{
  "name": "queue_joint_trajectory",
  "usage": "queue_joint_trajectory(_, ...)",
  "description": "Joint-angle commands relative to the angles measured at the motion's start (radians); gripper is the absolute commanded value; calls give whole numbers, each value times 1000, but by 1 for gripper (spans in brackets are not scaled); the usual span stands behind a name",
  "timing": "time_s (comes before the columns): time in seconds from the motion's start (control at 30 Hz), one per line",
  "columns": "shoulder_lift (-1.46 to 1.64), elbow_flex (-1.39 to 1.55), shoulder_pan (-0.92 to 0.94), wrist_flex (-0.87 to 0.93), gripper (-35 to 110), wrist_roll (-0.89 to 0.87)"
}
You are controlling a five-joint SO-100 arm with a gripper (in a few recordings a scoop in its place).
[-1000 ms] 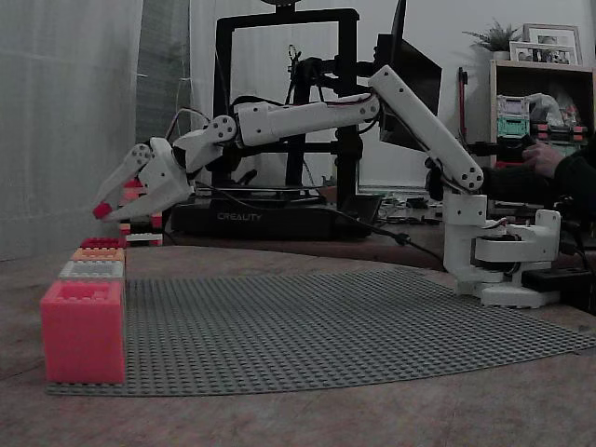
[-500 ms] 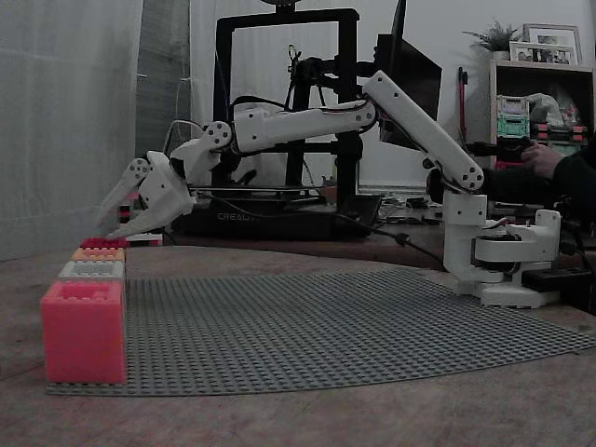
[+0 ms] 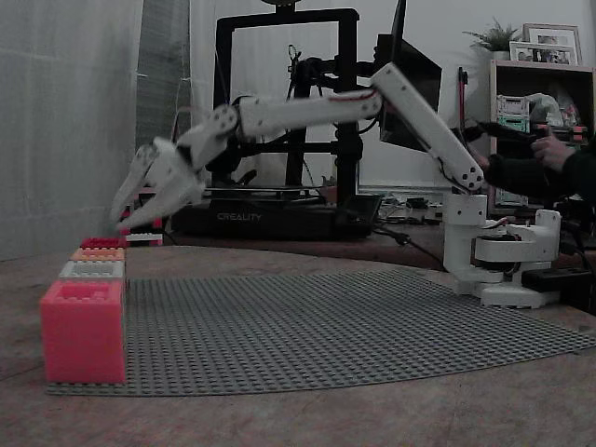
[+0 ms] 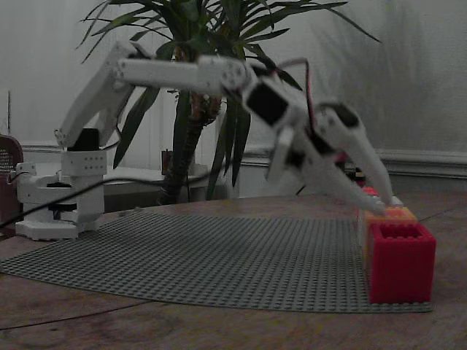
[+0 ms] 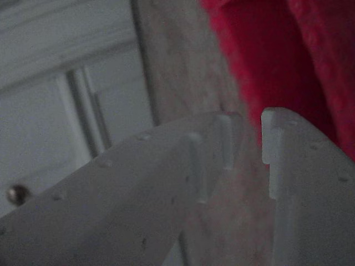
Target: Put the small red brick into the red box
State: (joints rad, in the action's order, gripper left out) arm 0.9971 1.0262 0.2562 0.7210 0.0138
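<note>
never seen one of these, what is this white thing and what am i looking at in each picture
The white thing is a small robot arm bolted beside a grey studded baseplate. Two cameras stand on the table at opposite sides; the third rides on the arm's wrist, looking past its two fingers. A row of brick-built boxes lines the plate's edge: a pink box nearest in one fixed view, then grey, orange and the red box. The hand hangs just above the far end of that row, fingers slightly parted. Nothing shows between them.

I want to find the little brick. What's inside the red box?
The red box's side wall and studded top edge show. Its walls hide the inside, so I can't tell. The gripper hangs open close by, holding nothing.
</note>
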Motion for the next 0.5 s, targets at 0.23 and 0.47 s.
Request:
queue_joint_trajectory(0.23,838,831,-104,224,0,167)
queue_joint_trajectory(0.47,1267,1370,-187,252,0,179)
